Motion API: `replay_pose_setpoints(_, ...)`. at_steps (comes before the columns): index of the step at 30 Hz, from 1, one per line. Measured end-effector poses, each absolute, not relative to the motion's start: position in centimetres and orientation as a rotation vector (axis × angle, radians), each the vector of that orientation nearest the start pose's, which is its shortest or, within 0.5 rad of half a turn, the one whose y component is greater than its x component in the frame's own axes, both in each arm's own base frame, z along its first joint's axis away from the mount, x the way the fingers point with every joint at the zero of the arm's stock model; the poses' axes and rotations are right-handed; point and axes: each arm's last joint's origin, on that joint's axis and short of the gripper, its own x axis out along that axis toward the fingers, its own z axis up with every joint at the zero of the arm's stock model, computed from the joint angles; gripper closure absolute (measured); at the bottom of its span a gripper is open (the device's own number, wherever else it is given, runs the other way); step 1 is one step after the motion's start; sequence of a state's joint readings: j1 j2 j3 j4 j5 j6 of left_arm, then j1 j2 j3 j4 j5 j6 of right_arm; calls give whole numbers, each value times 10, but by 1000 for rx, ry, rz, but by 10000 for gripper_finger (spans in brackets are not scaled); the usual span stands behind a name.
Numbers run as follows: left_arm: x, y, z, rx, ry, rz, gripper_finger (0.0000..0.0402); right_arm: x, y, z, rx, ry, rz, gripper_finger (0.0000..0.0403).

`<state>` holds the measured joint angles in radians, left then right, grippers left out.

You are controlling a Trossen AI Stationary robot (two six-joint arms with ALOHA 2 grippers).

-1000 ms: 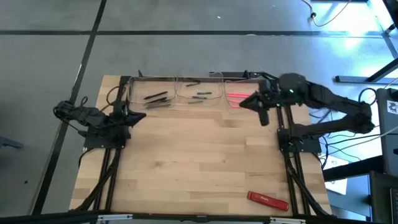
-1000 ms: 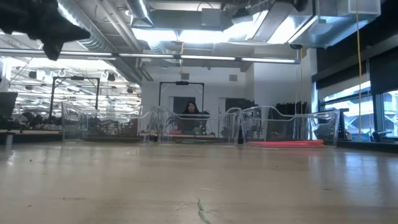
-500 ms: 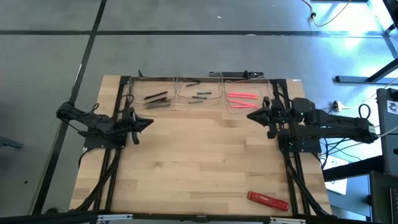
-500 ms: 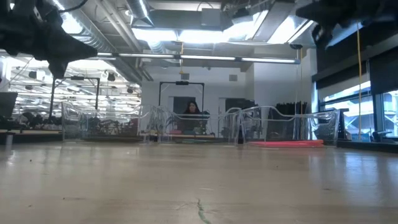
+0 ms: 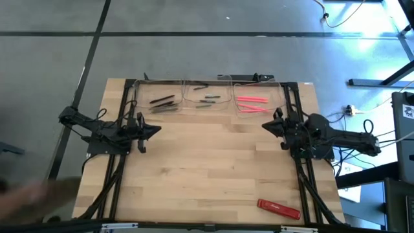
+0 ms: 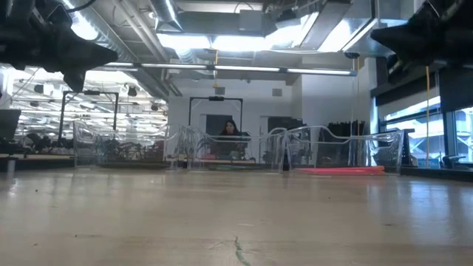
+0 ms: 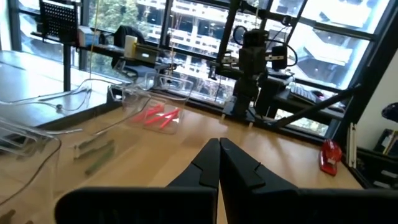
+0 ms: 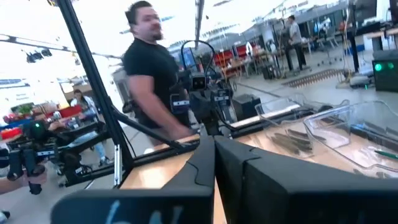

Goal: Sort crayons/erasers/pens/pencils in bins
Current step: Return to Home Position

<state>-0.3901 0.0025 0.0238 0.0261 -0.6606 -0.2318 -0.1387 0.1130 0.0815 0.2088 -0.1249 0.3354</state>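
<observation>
The middle bin (image 5: 197, 90), a shallow tub of clear plastic with rounded corners, stood at the far edge of the pale, plank-grained wooden table (image 5: 207, 168). It held a few short grey-green sticks (image 5: 207, 100) lying flat on its floor. Touching the middle bin on the left arm's side stood a second bin (image 5: 169, 89) of the same make, with slim black-brown sticks (image 5: 163, 101) in it. A third bin (image 5: 264, 91) adjoined the middle bin on the right arm's side and contained bright pink-red sticks (image 5: 251, 99) laid roughly side by side.

The left gripper (image 5: 154, 129) hung nearer than the middle bin and off toward the left arm's side, apart from all three tubs. Its dark, wedge-shaped fingers (image 7: 208, 167) were pressed together to a point. The right gripper (image 5: 265, 124) hung nearer than the middle bin on the other side, level with its partner, and its smooth black fingers (image 8: 202, 165) were likewise pressed together, holding nothing.

Well away from the middle bin, at the table's near edge on the right arm's side, lay a flat red bar (image 5: 279, 208) with white marks. The right wrist view showed a person (image 8: 152, 68) in a black shirt beyond the table.
</observation>
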Motion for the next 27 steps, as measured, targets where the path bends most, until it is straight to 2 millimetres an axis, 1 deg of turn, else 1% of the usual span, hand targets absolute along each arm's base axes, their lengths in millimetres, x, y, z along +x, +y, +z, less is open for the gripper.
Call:
replay_pose_setpoints(6, 90, -18, 174, -219, -66, 249, 401, 96, -10, 186, 282, -210, 19, 399)
replay_pose_setpoints(12, 90, -19, 174, -141, -56, 238, 401, 95, -9, 184, 148, -201, 11, 399)
replay_pose_setpoints(16, 90, -19, 174, -68, -47, 242, 401, 96, -10, 181, 68, -161, -7, 399)
replay_pose_setpoints(19, 90, -19, 174, -16, -40, 243, 401, 96, -10, 175, 2, -98, -14, 396)
replay_pose_setpoints(23, 90, -19, 174, -6, -39, 243, 401, 97, -10, 171, -12, -57, -14, 388)
replay_pose_setpoints(27, 90, -19, 174, -2, -39, 244, 402, 97, -10, 170, -12, -52, -14, 383)
